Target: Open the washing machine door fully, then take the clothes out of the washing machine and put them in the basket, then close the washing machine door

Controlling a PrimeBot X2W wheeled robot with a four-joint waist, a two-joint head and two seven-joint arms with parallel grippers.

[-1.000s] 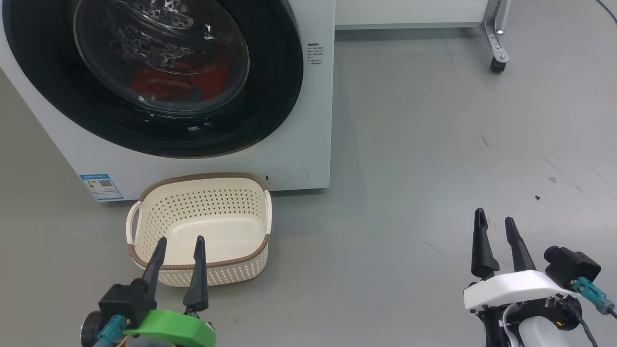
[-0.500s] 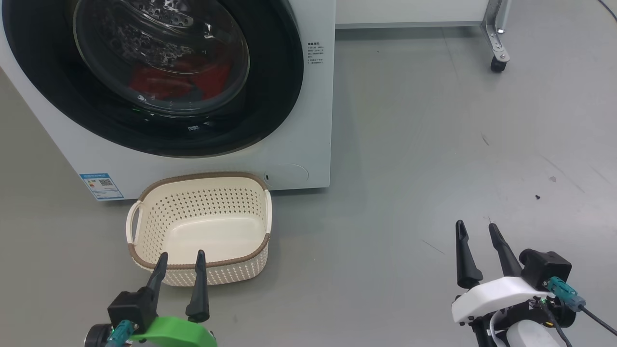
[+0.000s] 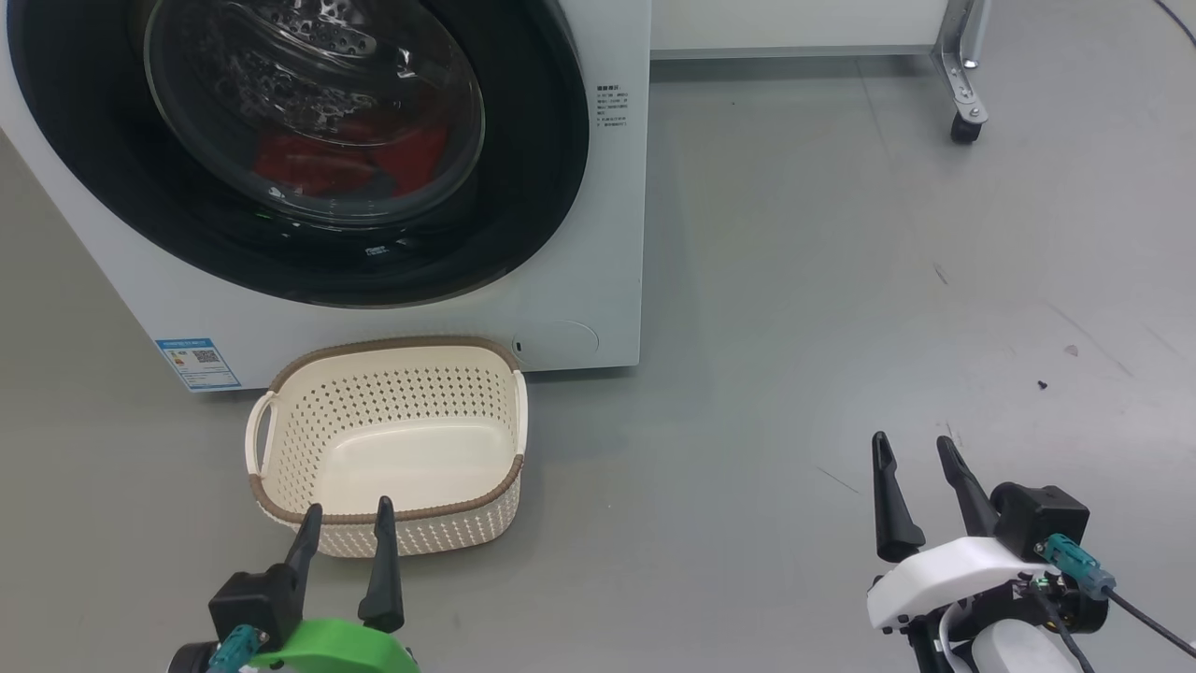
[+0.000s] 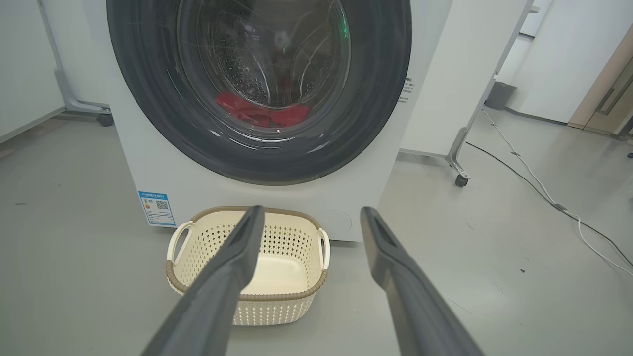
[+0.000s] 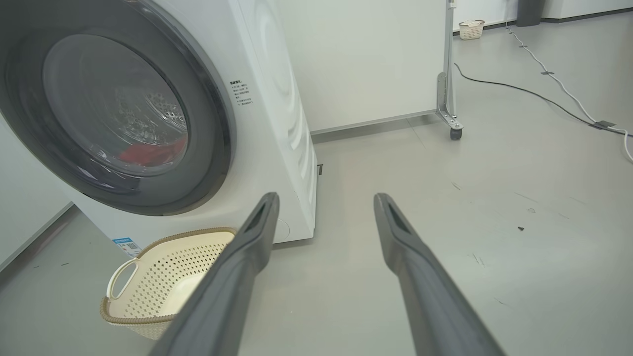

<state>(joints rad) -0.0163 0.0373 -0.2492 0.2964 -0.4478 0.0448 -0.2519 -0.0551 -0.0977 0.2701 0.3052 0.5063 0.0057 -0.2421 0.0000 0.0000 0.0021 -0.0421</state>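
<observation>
The white washing machine (image 3: pixel 598 234) stands at the upper left, its black-rimmed round door (image 3: pixel 523 187) flat against the front. Behind the glass bowl lie the red clothes (image 3: pixel 350 159), also seen as red clothes (image 4: pixel 257 111) in the left wrist view. On the floor in front sits the cream basket (image 3: pixel 388 505), nothing in it. My left gripper (image 3: pixel 348 516) hovers open just over the basket's near rim. Off to the right over bare floor, my right gripper (image 3: pixel 914 447) is open, fingers apart, holding nothing.
A white panel on a metal leg with a caster (image 3: pixel 965 126) stands at the back right. Cables (image 4: pixel 544 198) trail over the grey floor to the right. A second small basket (image 5: pixel 471 28) sits far off. Wide floor lies between machine and right gripper.
Both grippers have moved down, lower in the head view; the right one also shifted left. Door, clothes and basket have not moved.
</observation>
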